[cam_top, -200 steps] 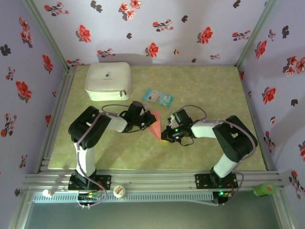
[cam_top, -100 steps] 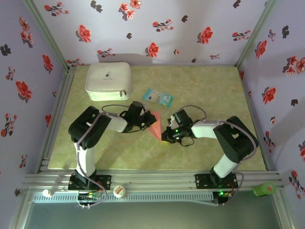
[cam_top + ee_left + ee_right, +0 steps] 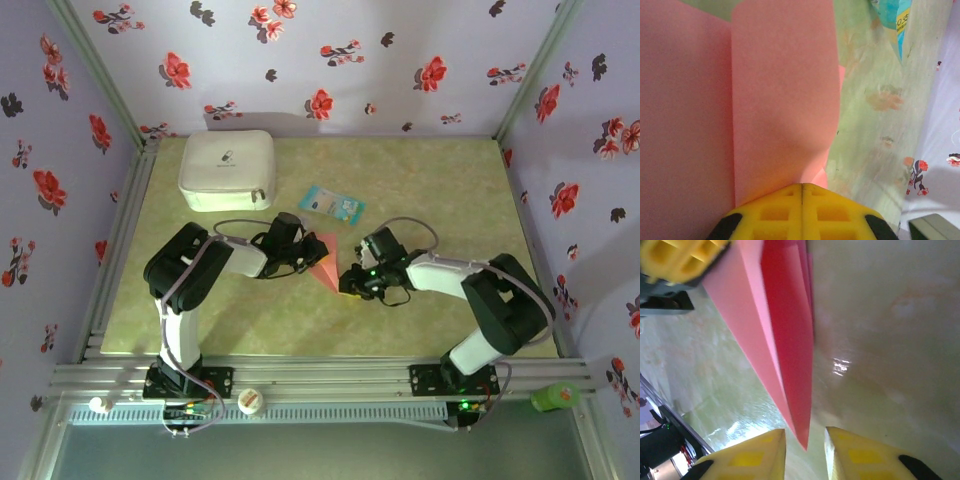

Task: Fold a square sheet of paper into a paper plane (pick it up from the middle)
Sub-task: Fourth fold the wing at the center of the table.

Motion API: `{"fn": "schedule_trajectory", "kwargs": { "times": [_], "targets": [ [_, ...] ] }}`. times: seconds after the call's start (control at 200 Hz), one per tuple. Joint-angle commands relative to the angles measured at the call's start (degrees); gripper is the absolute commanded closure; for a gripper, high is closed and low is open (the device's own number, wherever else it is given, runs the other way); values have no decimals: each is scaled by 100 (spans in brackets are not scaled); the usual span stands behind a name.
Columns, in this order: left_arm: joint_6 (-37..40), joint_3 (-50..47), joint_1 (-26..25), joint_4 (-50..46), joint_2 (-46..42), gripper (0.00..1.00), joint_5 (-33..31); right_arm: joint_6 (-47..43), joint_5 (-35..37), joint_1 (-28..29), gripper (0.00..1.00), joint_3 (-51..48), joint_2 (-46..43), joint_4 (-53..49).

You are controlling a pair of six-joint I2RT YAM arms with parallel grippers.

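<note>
The square sheet of paper stands folded into a slim salmon-pink paper plane (image 3: 324,268), a long pointed dart lying at the table's middle between the two arms. My left gripper (image 3: 303,256) is shut on the plane's wide rear end; in the left wrist view its yellow jaws (image 3: 802,186) meet on the pink layers (image 3: 780,100). My right gripper (image 3: 349,284) is at the pointed nose. In the right wrist view it (image 3: 805,440) stands open, the plane's tip (image 3: 790,330) between the fingertips (image 3: 757,455) without touching them. The left gripper's yellow fingers (image 3: 680,257) appear at the far end.
A white zipped case (image 3: 227,168) sits at the back left. A small light-blue printed packet (image 3: 331,203) lies just behind the plane, also in the left wrist view (image 3: 892,20). Flowered walls close three sides; a metal rail (image 3: 320,380) runs along the near edge.
My right gripper has opened and let go of the plane's nose, and its elbow has swung slightly right. The left gripper has kept its hold and place.
</note>
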Motion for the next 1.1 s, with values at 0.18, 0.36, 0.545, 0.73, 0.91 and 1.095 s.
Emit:
{"fn": "schedule_trajectory", "kwargs": {
  "times": [0.18, 0.36, 0.545, 0.73, 0.91, 1.095],
  "targets": [
    [170, -175, -26, -431, 202, 99, -229, 437, -302, -246, 79, 8, -240, 452],
    [170, -161, -31, -452, 207, 99, -231, 993, -771, -195, 96, 141, 330, 1524],
    [170, -151, -50, -457, 229, 99, -221, 942, -741, -106, 97, 392, 783, 1505],
    [178, -136, -50, -483, 236, 99, -229, 938, -710, -80, 96, 450, 1093, 1561],
    [183, -126, -50, -510, 236, 99, -222, 911, -672, -47, 96, 261, 1189, 1580],
    [170, -117, -46, -510, 243, 99, -229, 889, -682, 6, 95, 13, 1160, 1563]
  ]
}}
